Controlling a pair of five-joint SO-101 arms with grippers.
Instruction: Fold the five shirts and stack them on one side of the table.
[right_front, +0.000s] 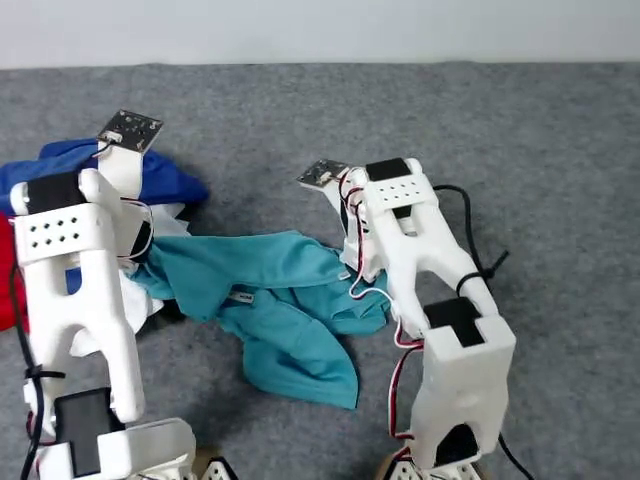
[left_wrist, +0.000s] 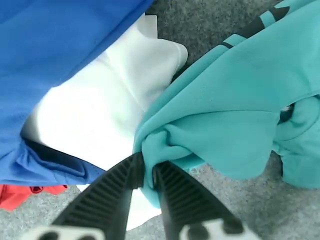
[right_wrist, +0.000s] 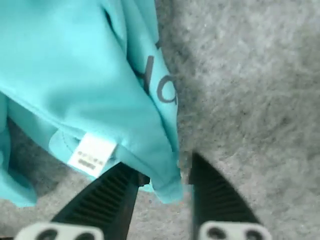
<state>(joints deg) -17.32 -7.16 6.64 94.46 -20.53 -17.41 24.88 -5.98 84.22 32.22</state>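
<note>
Shirt (left_wrist: 225, 100) (teal) pinched in left end effector (left_wrist: 147, 167); right end effector (right_wrist: 162, 172) spread astride its edge, near white tag (right_wrist: 92, 152)

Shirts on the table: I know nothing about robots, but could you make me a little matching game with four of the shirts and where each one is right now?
Column one:
1. teal shirt
2. blue shirt
3. white shirt
4. red shirt

Column two:
A. Lies partly under the blue one
B. A fold of it is pinched in the left hand
C. A sliver at the high view's left edge
D. Lies on top of the pile, over the white one

Pairs: 1-B, 2-D, 3-A, 4-C
</note>
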